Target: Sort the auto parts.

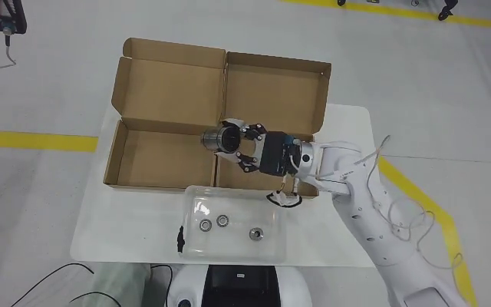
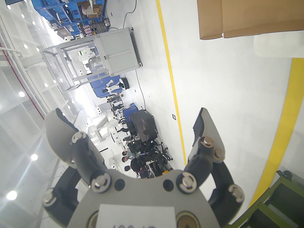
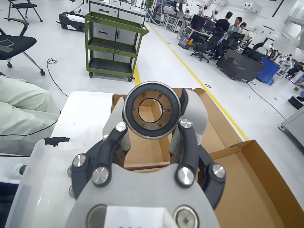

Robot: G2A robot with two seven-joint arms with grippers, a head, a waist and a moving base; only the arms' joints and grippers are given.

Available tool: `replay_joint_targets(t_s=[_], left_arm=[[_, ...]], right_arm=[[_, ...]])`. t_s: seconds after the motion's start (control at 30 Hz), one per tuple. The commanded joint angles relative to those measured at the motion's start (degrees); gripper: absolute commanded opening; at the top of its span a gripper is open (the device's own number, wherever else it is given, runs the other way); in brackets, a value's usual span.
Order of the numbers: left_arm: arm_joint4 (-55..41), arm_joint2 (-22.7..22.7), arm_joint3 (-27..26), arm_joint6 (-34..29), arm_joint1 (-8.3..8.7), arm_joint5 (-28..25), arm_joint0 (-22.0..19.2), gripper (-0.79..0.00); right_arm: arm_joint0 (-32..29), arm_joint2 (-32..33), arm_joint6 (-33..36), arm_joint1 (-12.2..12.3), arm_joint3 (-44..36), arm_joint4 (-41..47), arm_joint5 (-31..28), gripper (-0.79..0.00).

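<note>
now right gripper [image 3: 153,109] clamps one bearing [image 1: 219,139], left gripper [image 2: 129,117] gapes empty, tray [image 1: 270,206] holds three.

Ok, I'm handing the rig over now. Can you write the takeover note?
Right claw: shut on a large metal ring, held above the two open cardboard boxes, near where they meet.
Left claw: open, holding nothing, raised off the table.
Clear tray at the table's front edge: three small parts lie in it.
Done: the ring is picked up.
Left: set the ring in a box, then probably sort the three tray parts.
</note>
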Motion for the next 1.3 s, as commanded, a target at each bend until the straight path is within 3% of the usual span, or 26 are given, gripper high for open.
replay_joint_targets(t_s=[0.0, 0.43, 0.8, 1.03, 1.27], left_arm=[[0.0, 0.0, 0.0, 0.0, 0.0, 0.0, 0.0, 0.0], [0.0, 0.0, 0.0, 0.0, 0.0, 0.0, 0.0, 0.0], [0.0, 0.0, 0.0, 0.0, 0.0, 0.0, 0.0, 0.0], [0.0, 0.0, 0.0, 0.0, 0.0, 0.0, 0.0, 0.0], [0.0, 0.0, 0.0, 0.0, 0.0, 0.0, 0.0, 0.0]], right_arm=[[-0.8, 0.8, -1.3, 0.2, 0.6, 0.1, -0.3, -0.785], [-9.8, 9.1, -18.4, 2.1, -1.3, -3.7, -2.5, -0.785], [-18.3, 14.9, -33.0, 3.5, -5.2, -10.6, -0.4, -0.785], [-20.8, 16.1, -36.6, 4.1, -6.6, -13.1, 0.2, -0.785], [-19.8, 15.1, -35.8, 4.2, -5.2, -12.9, 0.3, -0.785]])
